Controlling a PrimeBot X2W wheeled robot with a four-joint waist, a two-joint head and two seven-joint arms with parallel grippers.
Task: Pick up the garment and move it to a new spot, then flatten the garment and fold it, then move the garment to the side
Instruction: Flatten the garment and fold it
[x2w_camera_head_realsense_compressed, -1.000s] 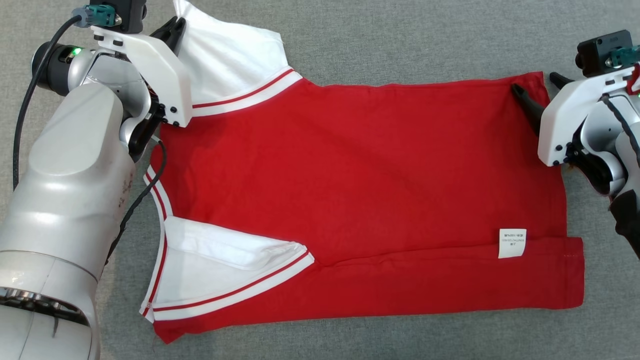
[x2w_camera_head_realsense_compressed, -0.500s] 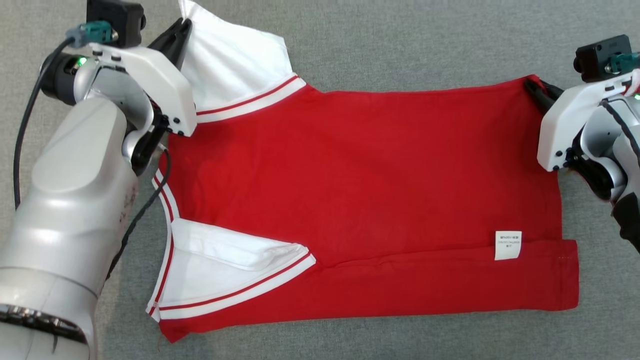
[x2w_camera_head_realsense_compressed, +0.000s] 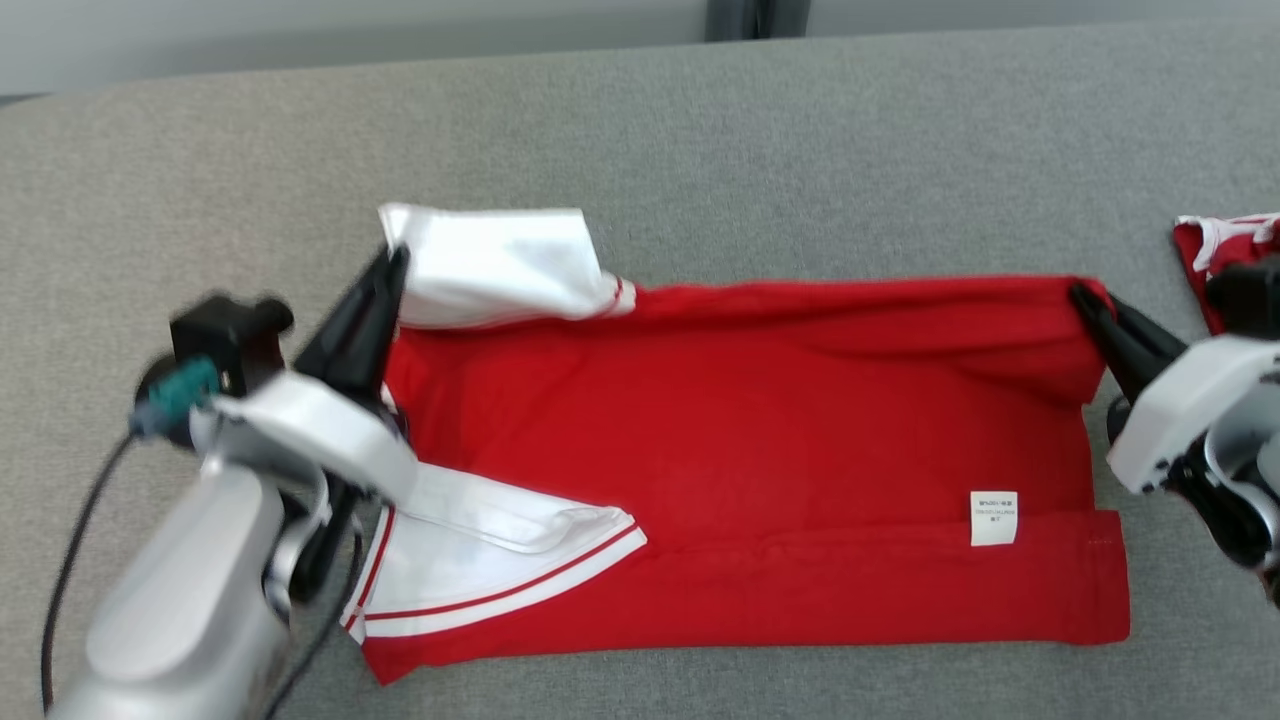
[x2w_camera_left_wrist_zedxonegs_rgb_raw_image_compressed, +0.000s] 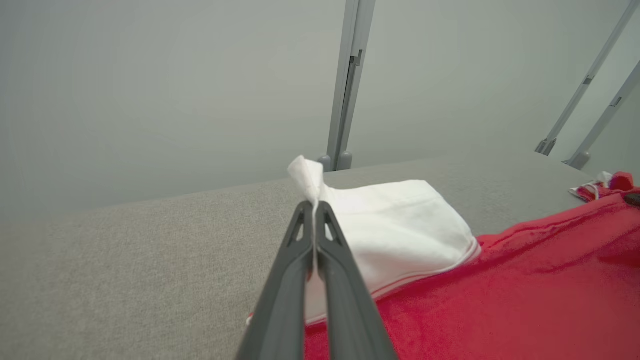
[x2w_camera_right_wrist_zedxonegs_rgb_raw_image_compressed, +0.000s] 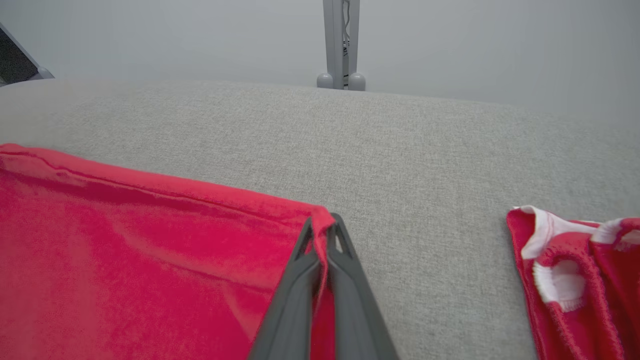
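Note:
The garment (x2w_camera_head_realsense_compressed: 760, 450) is a red shirt with white sleeves, spread sideways across the grey table. My left gripper (x2w_camera_head_realsense_compressed: 392, 262) is shut on the corner of its far white sleeve (x2w_camera_head_realsense_compressed: 500, 265); in the left wrist view the white cloth (x2w_camera_left_wrist_zedxonegs_rgb_raw_image_compressed: 395, 230) is pinched between the dark fingertips of that gripper (x2w_camera_left_wrist_zedxonegs_rgb_raw_image_compressed: 314, 210). My right gripper (x2w_camera_head_realsense_compressed: 1085, 298) is shut on the garment's far right hem corner, and the right wrist view shows red fabric (x2w_camera_right_wrist_zedxonegs_rgb_raw_image_compressed: 150, 240) clamped at its tips (x2w_camera_right_wrist_zedxonegs_rgb_raw_image_compressed: 322, 227). The far edge is lifted off the table. A white care label (x2w_camera_head_realsense_compressed: 993, 517) hangs near the near hem.
Another red and white garment (x2w_camera_head_realsense_compressed: 1215, 255) lies bunched at the right edge, also seen as a crumpled heap (x2w_camera_right_wrist_zedxonegs_rgb_raw_image_compressed: 580, 275) in the right wrist view. The grey table (x2w_camera_head_realsense_compressed: 700, 150) reaches back to a pale wall with a metal post (x2w_camera_right_wrist_zedxonegs_rgb_raw_image_compressed: 341, 45).
The right gripper closed on the hem corner. Both grippers rose with the garment's far edge, which now stands off the table. The head camera tilted up, showing the table's far edge.

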